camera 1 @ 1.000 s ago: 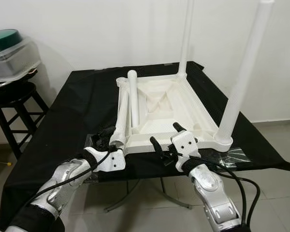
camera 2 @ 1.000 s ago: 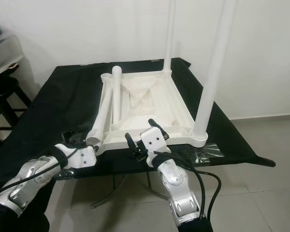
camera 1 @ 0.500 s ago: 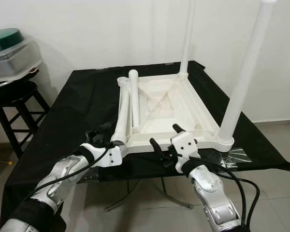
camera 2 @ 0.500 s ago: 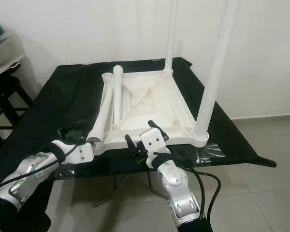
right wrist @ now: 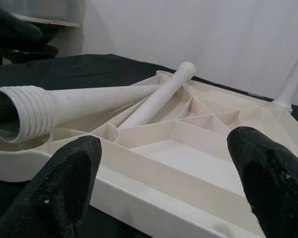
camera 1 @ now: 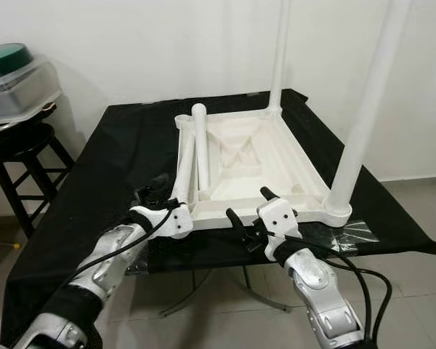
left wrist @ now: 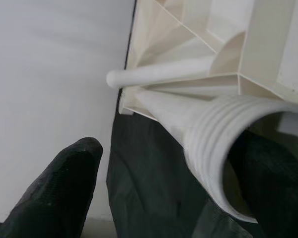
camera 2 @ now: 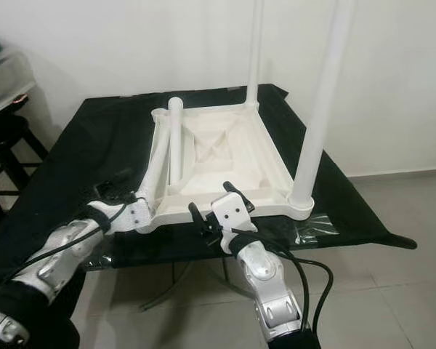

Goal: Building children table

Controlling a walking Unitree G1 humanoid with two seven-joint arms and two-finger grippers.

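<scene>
A white children's table top lies upside down on a black-covered table. Two legs stand screwed in on its right side, one near and one far. Two loose legs rest along its left side: a long one with its threaded end at the near left corner, and another beside it. My left gripper is open at that corner, one finger inside the hollow threaded end, the other outside it. My right gripper is open just before the top's front edge, holding nothing.
At the left, a dark stool carries a clear container with a green lid. A clear plastic bag lies on the cloth at the front right. A white wall runs close behind, and tiled floor shows to the right.
My left gripper has moved forward and to the right, up to the threaded end of the lying leg. The right arm and the table parts have stayed put.
</scene>
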